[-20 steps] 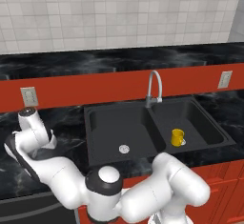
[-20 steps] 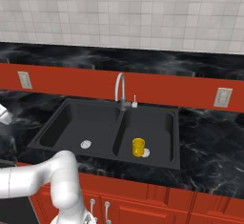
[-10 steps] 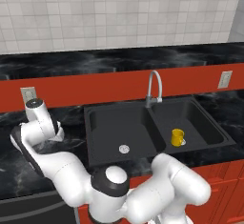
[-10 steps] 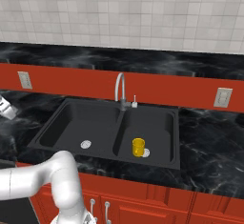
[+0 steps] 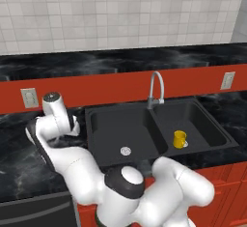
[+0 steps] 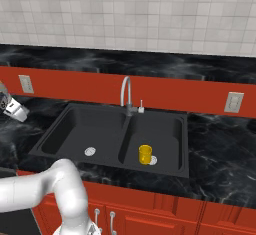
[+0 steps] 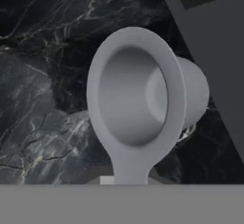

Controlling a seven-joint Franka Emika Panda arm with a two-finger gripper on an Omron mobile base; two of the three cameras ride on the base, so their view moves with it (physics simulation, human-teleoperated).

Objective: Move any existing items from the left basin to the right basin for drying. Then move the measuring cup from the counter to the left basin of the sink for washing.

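The measuring cup, small and silvery-grey, hangs tilted above the black marble counter, its thin handle running down between the fingers of my gripper, which is shut on it. From the base, my gripper is just left of the sink over the counter; the hand also shows as the gripper at the frame's left edge. The left basin holds nothing but its drain. A yellow mug stands upright in the right basin.
A grey gooseneck faucet rises behind the sink's divider. Wall outlets sit on the red backsplash. The sink's rim lies just right of the held cup. Red cabinets run below the counter.
The hand has lifted and moved right toward the sink with the measuring cup in it. The mug has not moved.
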